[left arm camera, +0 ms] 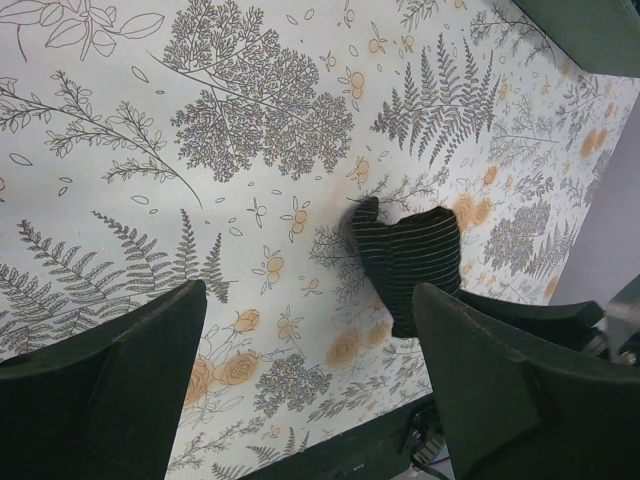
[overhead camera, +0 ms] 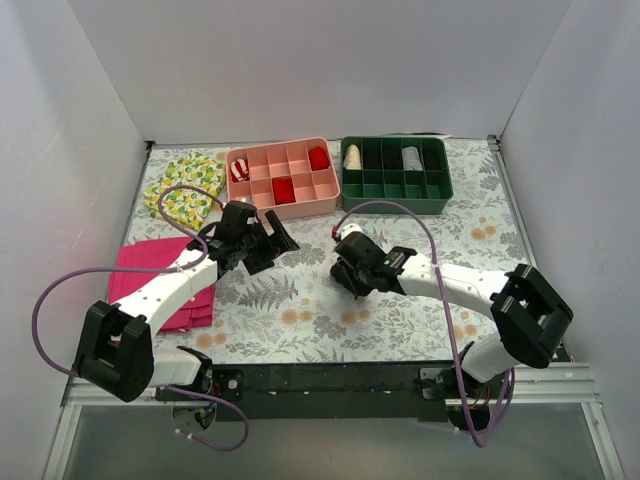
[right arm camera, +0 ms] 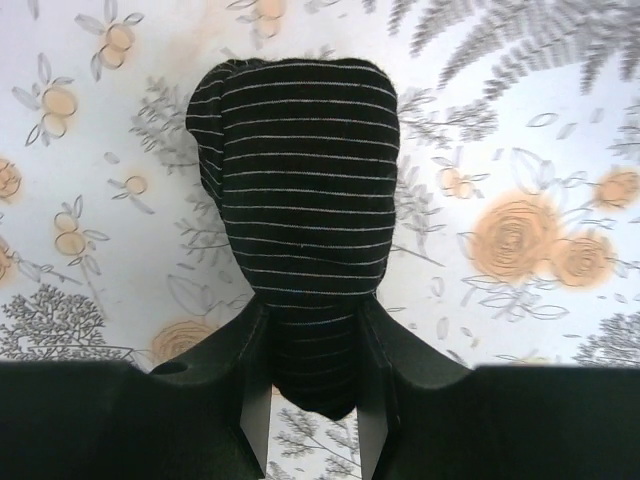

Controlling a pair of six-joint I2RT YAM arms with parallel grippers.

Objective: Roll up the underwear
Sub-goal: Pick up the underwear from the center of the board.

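The underwear [right arm camera: 295, 200] is a compact black roll with thin pale stripes, held just above the floral tablecloth. My right gripper [right arm camera: 312, 345] is shut on the underwear, its fingers [right arm camera: 385, 345] pinching the near end of the roll. In the top view the right gripper [overhead camera: 352, 272] sits mid-table and hides most of the roll. My left gripper [left arm camera: 310, 300] is open and empty, held above the cloth a little to the left; the underwear [left arm camera: 405, 255] shows beyond its right finger. In the top view the left gripper [overhead camera: 275, 243] is left of the right one.
A pink divider tray [overhead camera: 300, 205] and a green divider tray [overhead camera: 395, 200] with rolled items stand at the back. A yellow lemon-print cloth [overhead camera: 185, 185] lies back left, a folded magenta cloth [overhead camera: 160, 285] at the left. White walls enclose three sides.
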